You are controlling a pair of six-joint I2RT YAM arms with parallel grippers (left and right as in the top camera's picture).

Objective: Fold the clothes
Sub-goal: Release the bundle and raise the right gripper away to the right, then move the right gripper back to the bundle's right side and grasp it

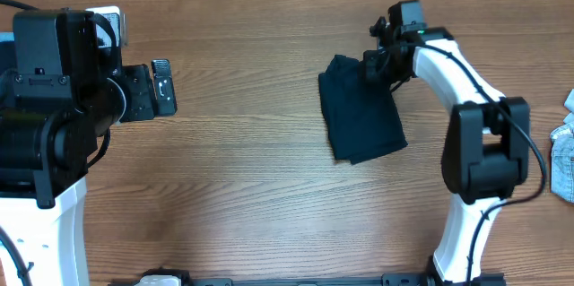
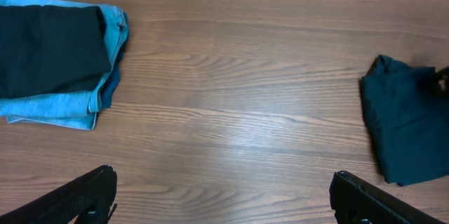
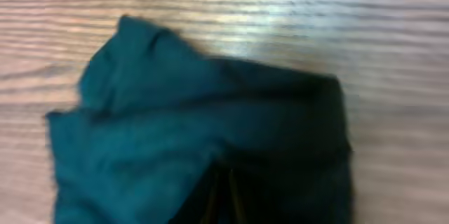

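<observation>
A dark navy shirt lies folded into a small, slightly rumpled rectangle on the wooden table, right of centre. My right gripper sits at its far right corner. In the right wrist view the fingers stand almost together, pinching the shirt's cloth, which rises up to them. My left gripper hovers open at the far left, well away from the shirt. Its fingertips stand wide apart over bare wood, and the shirt shows at that view's right edge.
A folded stack of light blue denim with a dark piece on top rests on the table ahead of the left gripper. A crumpled light denim piece lies at the table's right edge. The right arm's base stands at the table's near edge.
</observation>
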